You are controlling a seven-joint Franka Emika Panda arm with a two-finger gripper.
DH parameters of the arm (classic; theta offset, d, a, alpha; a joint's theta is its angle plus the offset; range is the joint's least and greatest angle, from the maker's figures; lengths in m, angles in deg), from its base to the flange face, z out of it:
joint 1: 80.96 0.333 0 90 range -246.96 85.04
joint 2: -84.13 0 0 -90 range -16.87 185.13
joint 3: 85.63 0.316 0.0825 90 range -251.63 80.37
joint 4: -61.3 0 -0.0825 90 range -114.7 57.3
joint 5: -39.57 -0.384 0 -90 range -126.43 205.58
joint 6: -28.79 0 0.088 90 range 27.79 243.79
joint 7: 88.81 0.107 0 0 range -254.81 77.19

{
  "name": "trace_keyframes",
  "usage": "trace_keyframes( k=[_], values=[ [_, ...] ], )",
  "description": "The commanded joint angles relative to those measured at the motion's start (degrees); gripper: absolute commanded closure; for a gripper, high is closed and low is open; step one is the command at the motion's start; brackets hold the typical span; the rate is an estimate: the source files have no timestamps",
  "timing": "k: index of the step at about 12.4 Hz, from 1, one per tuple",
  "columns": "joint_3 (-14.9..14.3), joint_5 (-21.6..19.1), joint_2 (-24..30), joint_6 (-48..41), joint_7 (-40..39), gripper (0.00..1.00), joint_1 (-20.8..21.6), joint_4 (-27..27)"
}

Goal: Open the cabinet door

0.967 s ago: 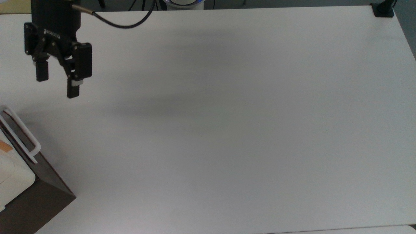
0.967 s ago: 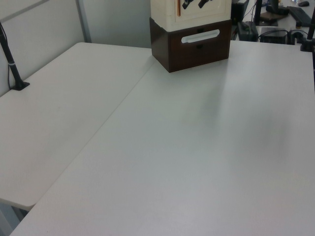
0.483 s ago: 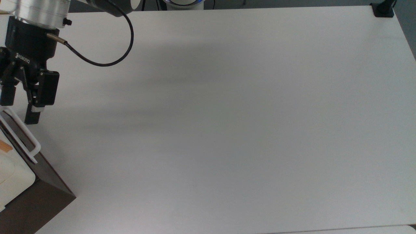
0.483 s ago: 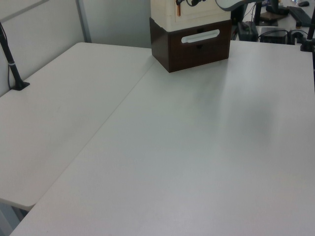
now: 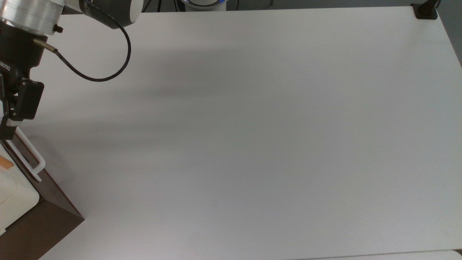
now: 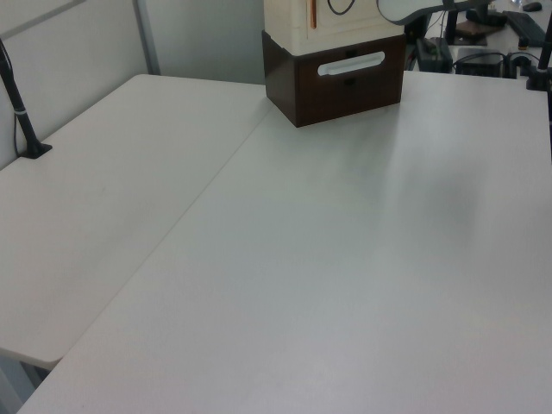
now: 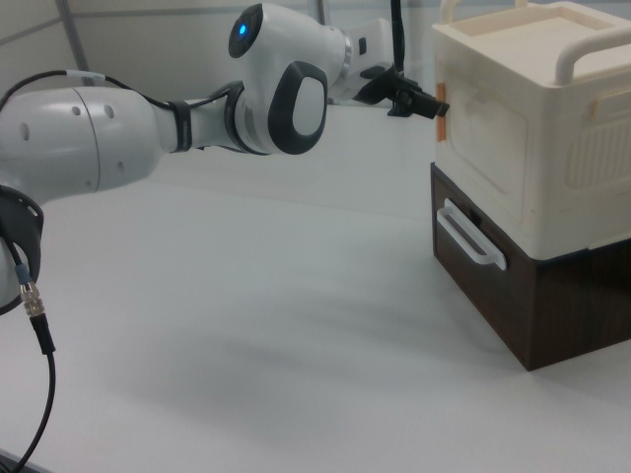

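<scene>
Overhead plus two opposing side views

1. The big white robot arm with round, smooth parts (image 7: 89,138) has dark grey bands at its joints
2. A small blue light (image 7: 244,26) glows on one round joint
3. A shiny silver metal ring (image 5: 29,14) sits above the black gripper (image 5: 11,108)
4. A thin black cable (image 5: 104,76) loops out from a little brass plug
5. Small white letters mark the black body
</scene>
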Motion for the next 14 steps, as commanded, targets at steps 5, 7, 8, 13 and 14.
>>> trace_keyframes(
  k=[5,7,8,13,14],
  values=[
    [-0.4,5.5,-3.9,3.8,1.5,0.18,-1.1,2.9],
    [-0.4,5.6,-4.2,4.6,1.5,0.2,-1.2,2.9],
    [-0.5,5.6,-4.1,4.6,1.5,0.21,-1.2,2.9],
    [-0.4,5.6,-4.1,4.7,1.5,0.21,-0.9,3.0],
    [-0.4,5.6,-4.2,4.7,1.6,0.21,-0.7,3.1]
  ],
)
